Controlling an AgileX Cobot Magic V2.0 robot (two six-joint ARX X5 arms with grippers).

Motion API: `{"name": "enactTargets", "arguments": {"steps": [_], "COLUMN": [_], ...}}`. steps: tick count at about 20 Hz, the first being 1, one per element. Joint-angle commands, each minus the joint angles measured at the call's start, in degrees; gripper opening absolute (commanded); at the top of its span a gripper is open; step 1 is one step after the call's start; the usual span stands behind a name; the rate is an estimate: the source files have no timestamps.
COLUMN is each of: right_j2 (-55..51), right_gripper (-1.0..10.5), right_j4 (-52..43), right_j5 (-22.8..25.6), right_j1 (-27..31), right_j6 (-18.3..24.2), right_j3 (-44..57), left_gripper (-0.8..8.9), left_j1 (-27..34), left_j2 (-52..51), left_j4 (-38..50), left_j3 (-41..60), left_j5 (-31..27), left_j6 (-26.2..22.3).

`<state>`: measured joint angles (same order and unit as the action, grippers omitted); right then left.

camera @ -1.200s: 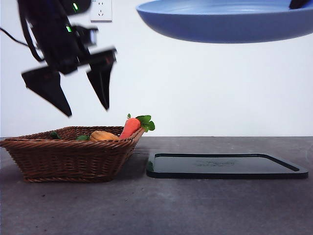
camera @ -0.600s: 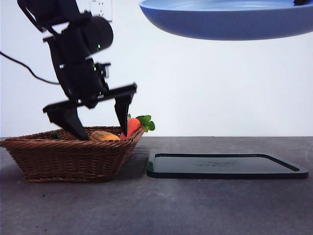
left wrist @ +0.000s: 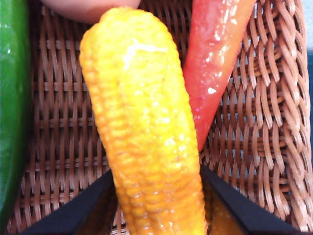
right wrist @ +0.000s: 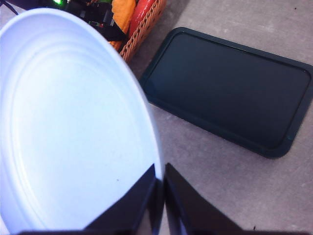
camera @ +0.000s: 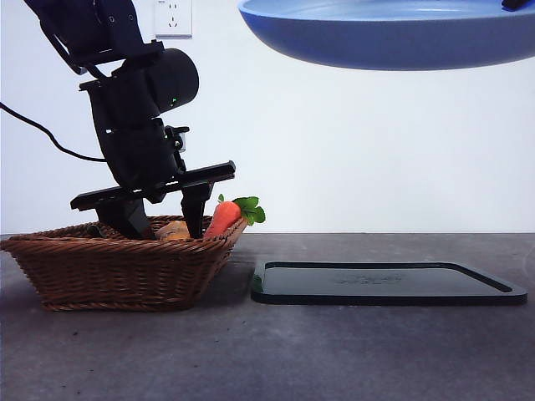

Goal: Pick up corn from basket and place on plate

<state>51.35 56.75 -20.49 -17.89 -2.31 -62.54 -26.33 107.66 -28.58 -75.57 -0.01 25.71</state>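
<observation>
The corn [left wrist: 146, 127], a bumpy orange-yellow cob, lies in the woven basket [camera: 117, 267] at the left of the table. My left gripper [camera: 163, 230] has reached down into the basket, and in the left wrist view its black jaws press against both sides of the cob, so the left gripper [left wrist: 156, 171] is shut on it. From the front only a bit of the corn [camera: 174, 230] shows between the jaws. High at the upper right, my right gripper [right wrist: 160, 181] is shut on the rim of the light blue plate [camera: 384, 38], holding it in the air.
A carrot [camera: 224, 215] with green leaves leans on the basket's right rim, right beside the cob. A green item [left wrist: 10, 98] and a pinkish one [left wrist: 88, 7] also lie in the basket. A flat black tray [camera: 384, 284] rests on the table below the plate.
The left gripper came down from above the basket into it, and its jaws narrowed around the corn. The plate has stayed up high.
</observation>
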Motion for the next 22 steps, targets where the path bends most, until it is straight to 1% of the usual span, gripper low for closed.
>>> {"name": "enactTargets", "arguments": {"steps": [1,5,9,11,13,15,18,20,22], "right_j2": [0.3,1.9,9.8,15.5,21.5,26.2,30.1,30.9,31.0], "right_gripper": [0.0,0.0,0.0,0.0,0.0,0.0,0.0,0.0,0.0], "right_j4": [-0.8,-1.0,-2.7,-5.7,-8.8,-11.9,-15.4,-16.6,-16.6], "right_j5": [-0.2,0.0,-0.1,-0.6,-1.5,-4.2,-7.2,-8.3,-9.5], "right_j1": [-0.1,-0.1,-0.1,-0.1,-0.1,-0.1,-0.1,0.0,0.0], "right_j6": [0.4,-0.3,-0.5,-1.8,-3.3,-5.0,-7.2,-7.9,-8.2], "right_j3": [-1.3,-1.3,-1.3,-1.3,-1.3,-1.3,-1.3,-1.3,-1.3], "left_gripper": [1.66,1.66,1.66,1.66,1.66,1.66,1.66,1.66,1.66], "left_j1": [-0.3,-0.3,-0.6,-1.9,-4.0,-7.5,-13.3,-16.7,-18.9], "left_j2": [-0.1,-6.7,-18.3,-24.0,-27.6,-27.9,-25.4,-22.6,-19.8], "left_j4": [-1.0,-1.4,-1.9,-3.1,-4.4,-6.7,-9.8,-9.4,-8.9], "left_j3": [-1.0,-1.0,-1.0,-1.0,-1.0,-1.0,-0.7,-0.7,-0.7], "left_j5": [-0.2,-0.2,0.5,4.2,7.6,9.7,9.7,9.4,8.5], "left_j6": [0.6,0.5,-1.5,-3.1,-4.8,-8.1,-12.7,-14.6,-16.7]}}
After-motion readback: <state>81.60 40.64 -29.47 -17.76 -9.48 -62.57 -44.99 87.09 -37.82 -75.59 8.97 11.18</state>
